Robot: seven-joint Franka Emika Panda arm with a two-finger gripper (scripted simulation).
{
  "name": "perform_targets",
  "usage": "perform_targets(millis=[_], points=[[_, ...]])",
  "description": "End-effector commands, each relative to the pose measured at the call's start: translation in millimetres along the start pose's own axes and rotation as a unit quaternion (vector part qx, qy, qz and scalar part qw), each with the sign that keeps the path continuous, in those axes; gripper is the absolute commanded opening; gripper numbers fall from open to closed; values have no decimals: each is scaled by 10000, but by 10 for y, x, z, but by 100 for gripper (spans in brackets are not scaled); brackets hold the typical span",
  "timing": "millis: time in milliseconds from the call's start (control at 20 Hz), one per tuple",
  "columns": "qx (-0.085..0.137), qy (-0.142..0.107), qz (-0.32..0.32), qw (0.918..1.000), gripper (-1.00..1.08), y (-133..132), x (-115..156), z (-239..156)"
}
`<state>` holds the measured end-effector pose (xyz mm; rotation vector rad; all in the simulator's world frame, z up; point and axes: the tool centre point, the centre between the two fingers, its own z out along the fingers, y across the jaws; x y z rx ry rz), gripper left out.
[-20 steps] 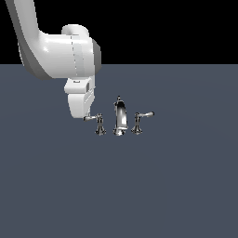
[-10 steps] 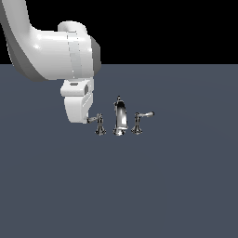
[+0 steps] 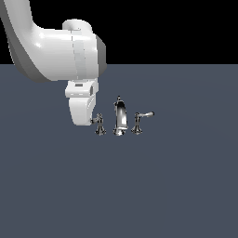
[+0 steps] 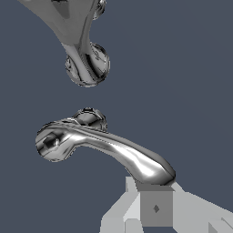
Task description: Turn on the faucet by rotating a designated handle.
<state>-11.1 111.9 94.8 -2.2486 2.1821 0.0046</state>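
Chrome glints at the middle of the dark grey-blue tabletop (image 3: 176, 186), where we see the faucet (image 3: 120, 118) as a set of 3 small pieces standing in a row. Its tall curved spout (image 3: 120, 116) rises in the centre. On the exterior view's right of the spout stands the other handle (image 3: 139, 122), its lever tilted upward and pointing away from the spout.

The handle (image 3: 99, 124) stands on the exterior view's left of the spout, on a short flared pedestal, close beside it yet apart from it. In the wrist view we see the handle (image 4: 102, 148) from close up: a thin curved lever running out from a rounded hub, with the base of the spout (image 4: 86, 63) beyond it.

The white arm (image 3: 51, 51) comes in from the exterior view's upper left, and its hand (image 3: 83, 109) hangs low at the outer end of the handle's lever. In the exterior view the hand covers that end of the lever. In the wrist view 1 pale grey fingertip (image 4: 155, 207) sits right against the tip of the lever, at or just under it, and we cannot tell whether they truly touch.

Only that 1 fingertip shows clearly, so we cannot tell whether the hand is clenched or released.
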Motion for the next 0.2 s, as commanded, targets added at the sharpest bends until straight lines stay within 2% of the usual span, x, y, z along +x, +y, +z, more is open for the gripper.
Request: perform_targets(millis=[0, 150], points=[[-15, 37, 112, 9999, -100, 43, 243, -3], [-18, 39, 115, 9999, -100, 83, 326, -5]])
